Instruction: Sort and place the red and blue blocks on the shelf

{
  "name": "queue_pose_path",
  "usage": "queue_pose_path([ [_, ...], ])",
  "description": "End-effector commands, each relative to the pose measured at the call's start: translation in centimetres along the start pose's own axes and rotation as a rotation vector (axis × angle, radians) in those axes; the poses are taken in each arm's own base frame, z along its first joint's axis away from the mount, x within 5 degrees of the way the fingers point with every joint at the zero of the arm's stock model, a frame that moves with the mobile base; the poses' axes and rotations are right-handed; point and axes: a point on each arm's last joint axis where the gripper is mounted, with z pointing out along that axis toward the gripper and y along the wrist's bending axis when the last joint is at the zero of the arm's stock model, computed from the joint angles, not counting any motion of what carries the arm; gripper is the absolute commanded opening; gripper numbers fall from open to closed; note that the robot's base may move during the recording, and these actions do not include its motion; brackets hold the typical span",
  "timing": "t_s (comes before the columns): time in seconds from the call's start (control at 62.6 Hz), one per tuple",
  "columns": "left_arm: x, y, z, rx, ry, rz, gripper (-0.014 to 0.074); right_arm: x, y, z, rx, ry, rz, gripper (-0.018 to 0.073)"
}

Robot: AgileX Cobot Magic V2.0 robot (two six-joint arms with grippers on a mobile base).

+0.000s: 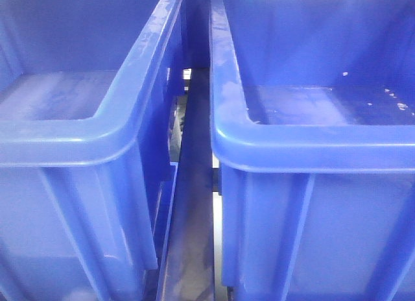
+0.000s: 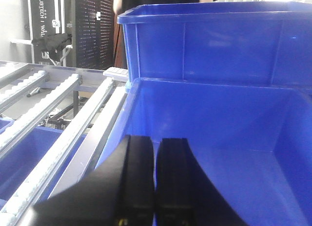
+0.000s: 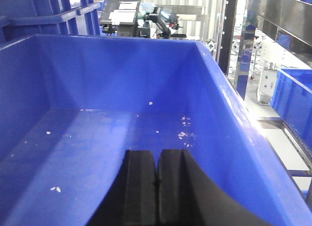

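- The left gripper [image 2: 155,187] is being seen at the bottom centre of the left wrist view, its two black fingers [image 2: 139,177] pressed together with only a thin seam between them; nothing is being held.
- It is being held over the near rim of a blue bin [image 2: 234,138], whose floor is showing to the right of the fingers.
- A second blue bin [image 2: 214,41] is standing behind the first, in the upper half of that frame.
- The shelf's white roller rails [image 2: 58,123] are running diagonally along the left of the frame.
- The right gripper [image 3: 157,187] is being shown at the bottom centre of the right wrist view, likewise clenched on nothing, fingers touching.
- It is pointing level towards a blue bin [image 3: 224,104] whose floor is speckled with small white flecks [image 3: 185,134].
- In the front view, two bins are sitting side by side, a narrow gap [image 1: 194,204] lying between them.
- The red and blue blocks are not being shown in any view.
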Motion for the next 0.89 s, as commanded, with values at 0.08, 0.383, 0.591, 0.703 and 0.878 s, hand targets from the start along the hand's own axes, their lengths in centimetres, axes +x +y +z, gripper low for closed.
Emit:
queue_pose_path([
  [0.08,-1.63,-0.01,-0.07,-0.007,-0.093,-0.009,0.0125,-0.91,-0.01,-0.18,0.005,-0.083,-0.002,0.005],
  [0.383,-1.63,-0.01,-0.07,-0.007,-0.093,-0.009,0.0125,-1.14,-0.03,-0.2,0.004,-0.108,0.034,0.005],
  [0.591,-1.63,-0.01,-0.07,-0.007,-0.093,-0.009,0.0125,-1.14,-0.03,-0.2,0.004,-0.108,0.042,0.005],
  [0.703,-1.63,-0.01,-0.07,-0.007,-0.093,-0.009,0.0125,-1.14,-0.03,-0.2,0.004,-0.108,0.041,0.005],
  [0.878,-1.63,-0.01,-0.07,-0.007,-0.093,-0.009,0.0125,-1.12,-0.03,-0.2,0.004,-0.106,0.041,0.005],
])
